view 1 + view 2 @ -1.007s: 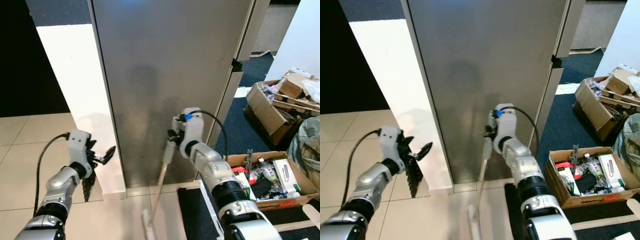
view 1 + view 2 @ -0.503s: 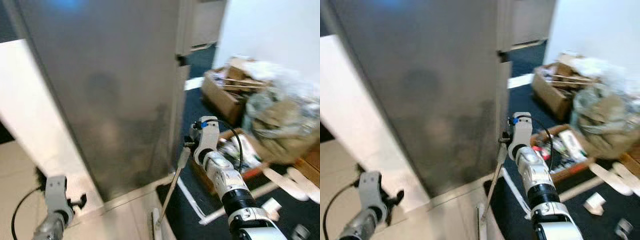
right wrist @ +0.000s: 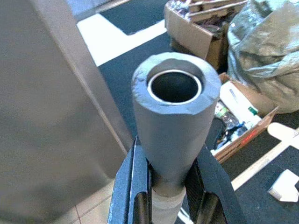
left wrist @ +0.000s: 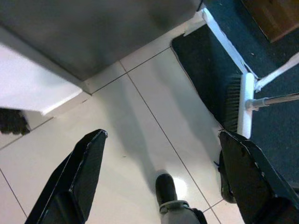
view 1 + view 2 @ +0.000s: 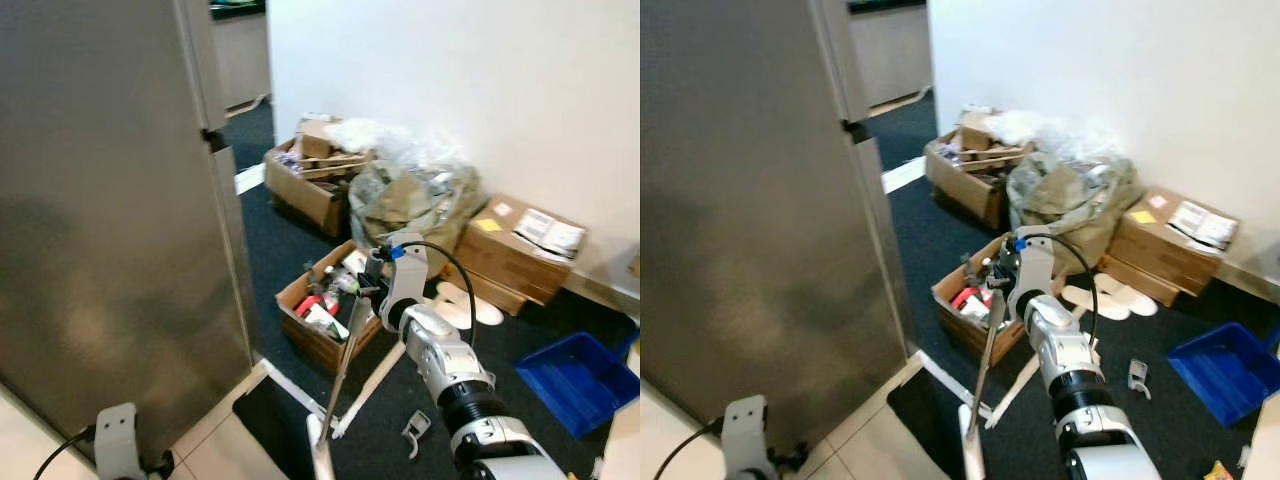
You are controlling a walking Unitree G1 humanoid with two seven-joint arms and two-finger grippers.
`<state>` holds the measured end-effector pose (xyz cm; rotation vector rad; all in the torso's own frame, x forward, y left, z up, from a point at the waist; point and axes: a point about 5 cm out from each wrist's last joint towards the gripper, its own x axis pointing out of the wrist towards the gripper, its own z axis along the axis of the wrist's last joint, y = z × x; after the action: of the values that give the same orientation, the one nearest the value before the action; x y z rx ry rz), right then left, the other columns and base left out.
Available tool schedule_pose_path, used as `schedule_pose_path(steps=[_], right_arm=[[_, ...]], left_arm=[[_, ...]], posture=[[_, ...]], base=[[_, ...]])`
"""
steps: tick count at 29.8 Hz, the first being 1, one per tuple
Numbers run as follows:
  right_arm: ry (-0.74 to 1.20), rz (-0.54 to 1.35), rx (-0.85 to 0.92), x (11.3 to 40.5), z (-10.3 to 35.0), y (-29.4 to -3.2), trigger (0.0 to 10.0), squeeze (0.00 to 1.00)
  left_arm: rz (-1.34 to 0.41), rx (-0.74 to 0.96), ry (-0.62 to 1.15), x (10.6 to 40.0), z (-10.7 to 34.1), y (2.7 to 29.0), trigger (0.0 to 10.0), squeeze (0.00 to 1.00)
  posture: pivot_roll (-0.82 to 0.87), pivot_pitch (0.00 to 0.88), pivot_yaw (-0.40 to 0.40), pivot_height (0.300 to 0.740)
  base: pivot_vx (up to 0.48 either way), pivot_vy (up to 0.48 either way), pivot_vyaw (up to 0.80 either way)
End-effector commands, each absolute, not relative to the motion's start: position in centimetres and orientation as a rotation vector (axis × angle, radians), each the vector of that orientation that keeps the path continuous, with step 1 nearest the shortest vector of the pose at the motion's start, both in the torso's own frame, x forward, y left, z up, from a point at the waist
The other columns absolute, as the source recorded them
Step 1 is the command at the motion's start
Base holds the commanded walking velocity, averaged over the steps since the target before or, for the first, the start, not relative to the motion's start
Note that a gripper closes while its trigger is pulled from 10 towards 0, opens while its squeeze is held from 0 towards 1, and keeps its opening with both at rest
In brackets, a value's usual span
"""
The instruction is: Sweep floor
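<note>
A tall grey metal panel (image 5: 110, 210) stood over the seam where pale floor tiles (image 4: 140, 121) met dark blue carpet (image 5: 290, 250), and everything else is placed here from that panel. Beyond its hinged edge, against the white wall (image 5: 450, 90), sat an open cardboard box of clutter (image 5: 305, 185) and a bulging plastic sack (image 5: 415, 205). Nearer the panel's foot lay a second open box of odds and ends (image 5: 322, 318). Farther from the panel than the sack, along the wall, was a closed carton with labels (image 5: 520, 245), with a blue plastic dustpan (image 5: 575, 375) on the carpet in front of it. White strips (image 5: 375, 375) lay on the carpet off the panel's lower corner.

The broom (image 5: 985, 360) slanted down from the right gripper (image 5: 372, 292), its white head (image 4: 245, 105) resting on the carpet just off the panel's corner, bristles facing the tiles. The right gripper's fingers (image 3: 135, 186) were clamped narrowly around the broom's grey handle, just below its hollow top end, and the gripper sat in front of the second box.

The left gripper (image 4: 159, 177) hung low over the tiles near the panel's base, its two black fingers (image 4: 79, 177) spread wide with nothing between them.
</note>
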<state>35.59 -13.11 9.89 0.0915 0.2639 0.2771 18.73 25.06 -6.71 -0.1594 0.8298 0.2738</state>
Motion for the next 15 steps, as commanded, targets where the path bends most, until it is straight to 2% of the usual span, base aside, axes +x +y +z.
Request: schedule_pose_path(steps=[1, 7, 8, 10, 11, 15], right_arm=[[0.227, 0.323, 0.099, 35.8, 10.6, -12.2, 0.0, 0.0], [0.227, 0.343, 0.1, 35.7, 10.6, -11.7, 0.0, 0.0], [0.226, 0.346, 0.1, 35.7, 10.6, -11.6, 4.5, 0.0], [0.226, 0.346, 0.1, 35.7, 10.6, -11.6, 4.5, 0.0], [0.231, 0.354, 0.095, 35.7, 10.5, -11.4, 10.0, 0.0], [0.241, 0.378, 0.094, 35.6, 10.4, -10.9, 10.0, 0.0]], left_arm=[[0.268, -0.142, 0.884, 17.8, -7.3, 24.7, 10.0, 0.0], [0.267, -0.136, 0.912, 17.3, -7.6, 24.6, 10.0, 0.0], [0.27, -0.139, 0.923, 17.0, -7.8, 24.6, 10.0, 0.0], [0.27, -0.139, 0.923, 17.0, -7.8, 24.6, 10.0, 0.0], [0.269, -0.141, 0.934, 16.8, -7.9, 24.5, 10.0, 0.0], [0.264, -0.139, 0.956, 16.2, -8.2, 24.3, 10.0, 0.0]], posture=[[-0.02, 0.0, 0.021, 0.74], [-0.02, 0.0, 0.022, 0.74], [-0.02, 0.0, 0.022, 0.74], [-0.02, 0.0, 0.022, 0.74], [-0.02, 0.0, 0.022, 0.74], [-0.01, 0.0, 0.019, 0.74]], base=[[0.0, 0.0, -0.8], [0.0, 0.0, -0.76], [0.0, 0.0, 0.0], [0.0, 0.0, 0.0], [0.0, 0.0, 0.0], [-0.141, 0.0, 0.0]])
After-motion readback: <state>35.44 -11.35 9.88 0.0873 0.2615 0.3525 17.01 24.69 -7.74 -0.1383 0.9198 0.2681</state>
